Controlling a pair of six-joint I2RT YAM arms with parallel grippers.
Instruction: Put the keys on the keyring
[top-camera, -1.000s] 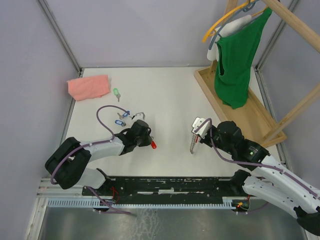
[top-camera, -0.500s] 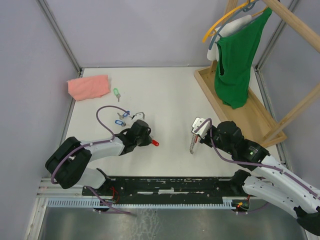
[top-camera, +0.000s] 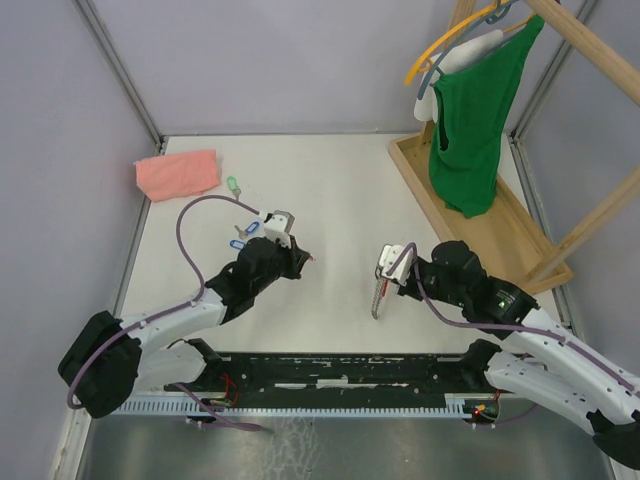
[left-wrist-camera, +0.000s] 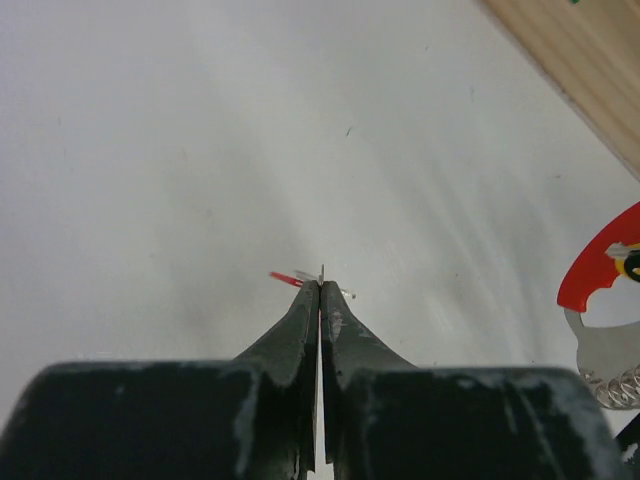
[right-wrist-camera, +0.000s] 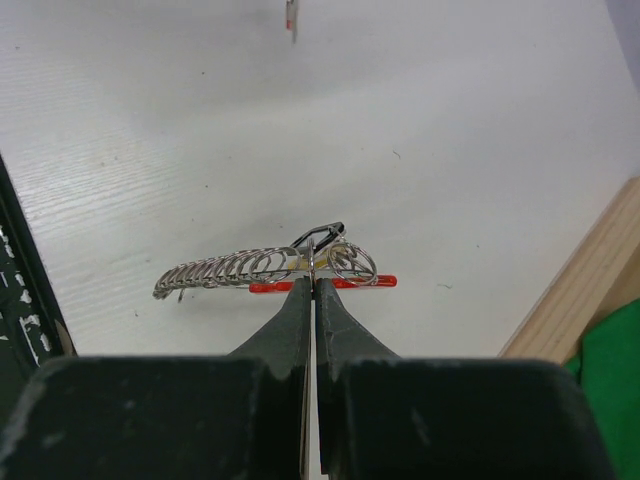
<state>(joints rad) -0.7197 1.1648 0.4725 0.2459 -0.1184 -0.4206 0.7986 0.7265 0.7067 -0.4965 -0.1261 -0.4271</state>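
Clamping the keyring (right-wrist-camera: 250, 270) by its red band, the right jaws offer its loops toward the left jaws, pinched tight on the red-tagged key (left-wrist-camera: 285, 278), seemingly for threading.

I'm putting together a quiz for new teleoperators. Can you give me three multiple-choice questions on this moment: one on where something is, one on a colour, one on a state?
1. Where is the green-tagged key?
A. on the table, near the pink cloth
B. held in the left jaws
C. held in the right jaws

2. What colour is the tag on the held key in the left jaws?
A. blue
B. red
C. green

3. How do the right jaws stand?
A. open above the table
B. shut on nothing
C. shut on the keyring

Answers:
1 A: the top view shows it lying just right of the cloth, clear of both arms.
2 B: in the left wrist view, a red tag pokes out past the shut tips.
3 C: the right wrist view shows them pinching the strip of loops.
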